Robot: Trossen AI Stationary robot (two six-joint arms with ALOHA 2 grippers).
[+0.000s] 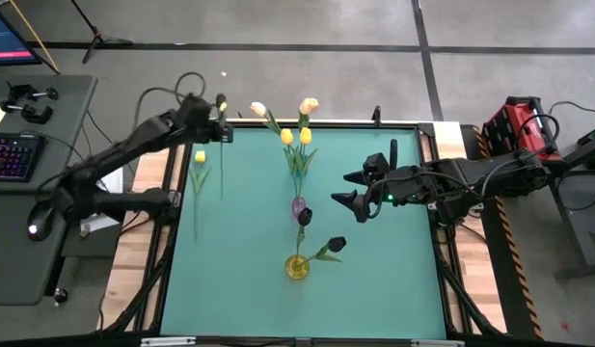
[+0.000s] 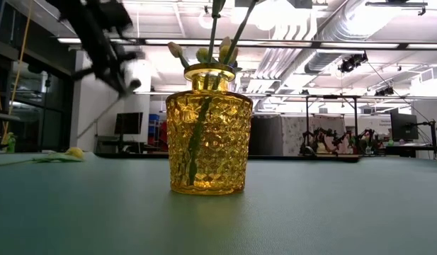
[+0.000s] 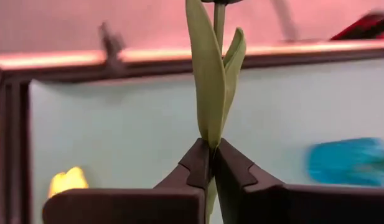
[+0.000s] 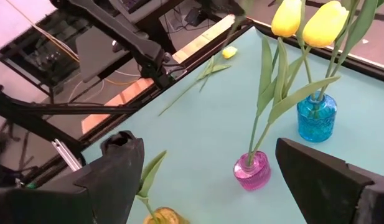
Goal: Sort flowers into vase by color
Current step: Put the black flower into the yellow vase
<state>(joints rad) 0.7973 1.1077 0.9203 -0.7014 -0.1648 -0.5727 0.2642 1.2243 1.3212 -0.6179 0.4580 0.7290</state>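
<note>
My left gripper (image 1: 218, 128) is at the table's far-left corner, shut on a tulip (image 1: 221, 169) whose stem runs toward the near edge. A yellow tulip (image 1: 200, 157) lies flat on the mat beside it and also shows in the low view (image 2: 74, 152). My right gripper (image 1: 359, 196) hovers open to the right of the pink vase (image 1: 299, 205), touching nothing. The pink vase (image 4: 316, 118) holds yellow tulips (image 4: 322, 23). The yellow vase (image 2: 207, 131) holds dark tulips (image 1: 336, 244). Peach tulips (image 1: 259, 110) stand toward the far edge. My left gripper pinches the tulip's green stem and leaf base (image 3: 210, 142) between its two fingers (image 3: 195, 163). The fingers lie across the stem. The leaves (image 3: 207, 74) rise past the fingertips and the head leaves the wrist picture. I cannot tell whether the stem's lower end touches the mat.
The three vases stand in a row down the middle of the green mat (image 1: 393, 280), which lies open on the near-left and right sides. A desk with a keyboard (image 1: 10, 154) stands left of the table, and red equipment (image 1: 514, 120) sits behind the right arm.
</note>
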